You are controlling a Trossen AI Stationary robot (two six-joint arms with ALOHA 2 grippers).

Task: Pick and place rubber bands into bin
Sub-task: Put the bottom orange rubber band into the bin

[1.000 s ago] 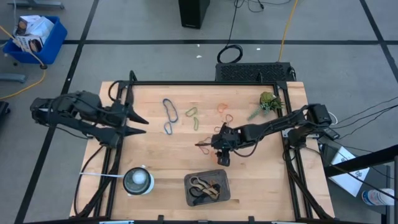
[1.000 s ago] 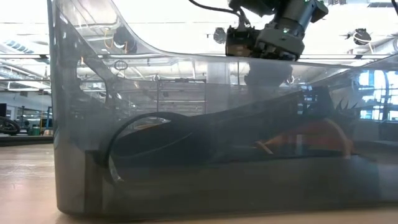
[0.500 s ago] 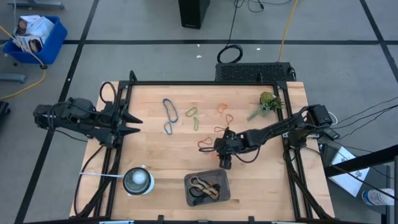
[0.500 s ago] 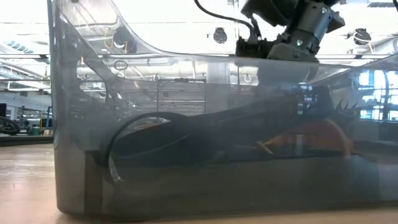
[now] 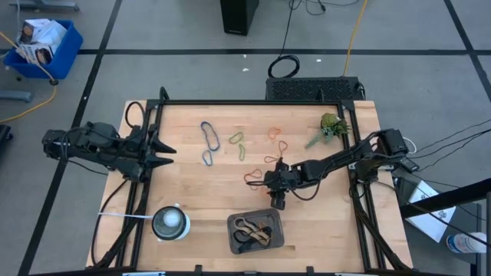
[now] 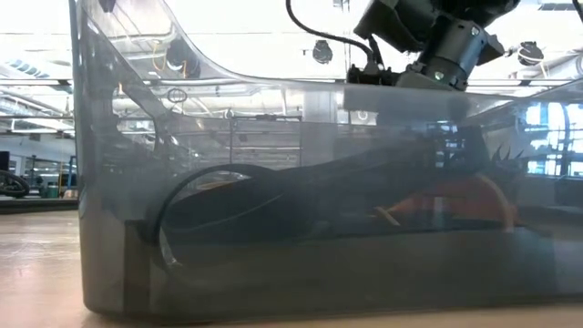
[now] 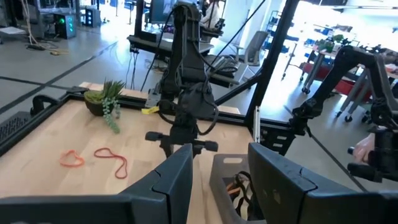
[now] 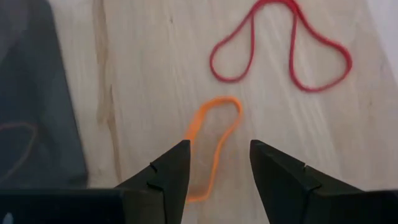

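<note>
Loose rubber bands: six thin loops on the wood – blue (image 5: 207,143), two green (image 5: 238,144), two orange, red (image 8: 281,45).
Bin: one dark grey shallow tray (image 5: 275,239) at the near edge, holding several tan and black bands.
Right gripper (image 8: 219,163): jaws apart, straddling one orange band (image 8: 212,144) by the red one.
Left gripper (image 5: 169,152): parted, empty, at the left edge.
Surface: pale wooden table (image 5: 192,192); white round object (image 5: 169,222); small green plant (image 5: 330,125).
Room: grey floor; blue crate (image 5: 42,47).

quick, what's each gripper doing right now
Left gripper: open, holding nothing, parked at the table's left edge.
Right gripper: open, empty, fingers straddling the orange rubber band.
</note>
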